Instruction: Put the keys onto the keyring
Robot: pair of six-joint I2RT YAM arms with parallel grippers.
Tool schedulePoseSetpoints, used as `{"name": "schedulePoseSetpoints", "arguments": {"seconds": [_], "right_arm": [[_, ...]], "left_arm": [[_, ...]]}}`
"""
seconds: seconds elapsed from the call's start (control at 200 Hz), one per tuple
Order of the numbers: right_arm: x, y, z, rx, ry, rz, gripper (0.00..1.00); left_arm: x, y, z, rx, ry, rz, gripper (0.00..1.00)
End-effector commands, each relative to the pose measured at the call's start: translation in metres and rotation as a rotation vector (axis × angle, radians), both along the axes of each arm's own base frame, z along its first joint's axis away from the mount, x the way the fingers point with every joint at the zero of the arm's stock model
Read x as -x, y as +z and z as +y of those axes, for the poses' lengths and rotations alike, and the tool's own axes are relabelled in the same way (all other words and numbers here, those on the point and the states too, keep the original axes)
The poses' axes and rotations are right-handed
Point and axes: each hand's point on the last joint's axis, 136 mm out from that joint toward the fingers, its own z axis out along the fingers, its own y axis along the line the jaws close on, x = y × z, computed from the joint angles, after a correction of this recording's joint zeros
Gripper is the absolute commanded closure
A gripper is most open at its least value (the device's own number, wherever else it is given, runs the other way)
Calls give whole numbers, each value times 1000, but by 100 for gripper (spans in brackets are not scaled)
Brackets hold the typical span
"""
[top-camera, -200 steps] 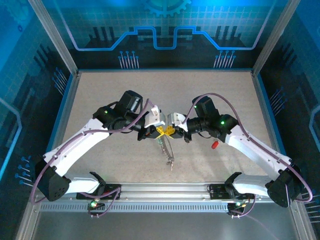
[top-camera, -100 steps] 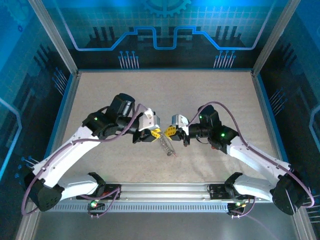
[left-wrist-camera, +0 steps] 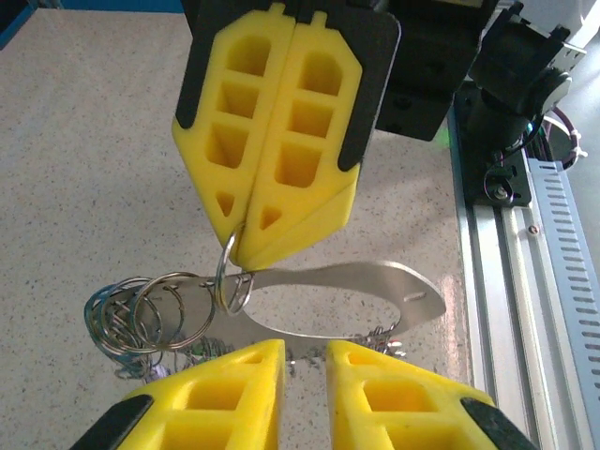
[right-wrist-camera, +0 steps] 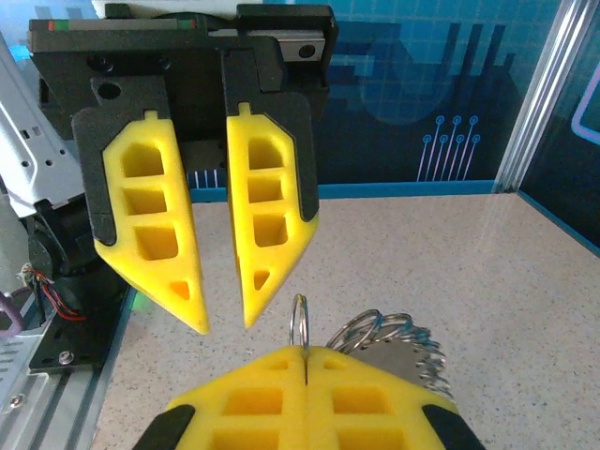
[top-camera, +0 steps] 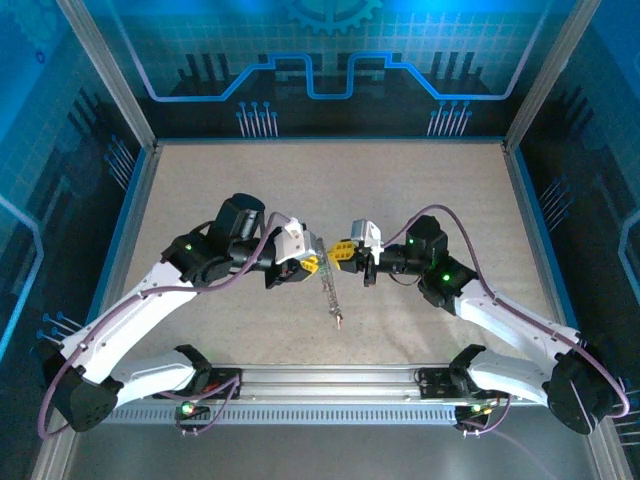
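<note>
Right gripper [left-wrist-camera: 246,255] clamped on ring [right-wrist-camera: 300,300]; loop [left-wrist-camera: 410,287] dangles. Left gripper [right-wrist-camera: 225,323] narrow, empty. Both mid-table [top-camera: 200,180].

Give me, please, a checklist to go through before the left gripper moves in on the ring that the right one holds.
1. The right gripper is shut on the small ring: ok.
2. The left gripper is open, with nothing in its gap: ok.
3. The small ring is lined up with that gap: not ok, it stands off to one side.
4. The bunch of rings and the metal clip hang free of the table: ok.
5. The two grippers are apart, not touching: ok.
</note>
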Motion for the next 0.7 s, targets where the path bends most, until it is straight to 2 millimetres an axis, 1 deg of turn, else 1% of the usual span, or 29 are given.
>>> {"name": "schedulePoseSetpoints", "arguments": {"seconds": [0.0, 0.11, 0.305, 0.375, 0.475, 0.695], "right_arm": [[4, 16, 1, -51, 2, -45, 100], [6, 17, 1, -51, 6, -48, 100], [11, 18, 3, -43, 23, -58, 100], [12, 19, 3, -42, 27, -61, 100], [13, 18, 5, -37, 36, -63, 100], [12, 18, 3, -32, 14, -70, 100]], "left_arm": [[0, 3, -7, 32, -23, -2, 79], [-3, 3, -8, 32, -19, -15, 79], [-9, -1, -10, 26, -10, -31, 74], [-10, 0, -11, 30, -12, -31, 75], [-9, 2, -13, 40, -22, -30, 78], [-10, 2, -9, 25, -2, -36, 77]]}}
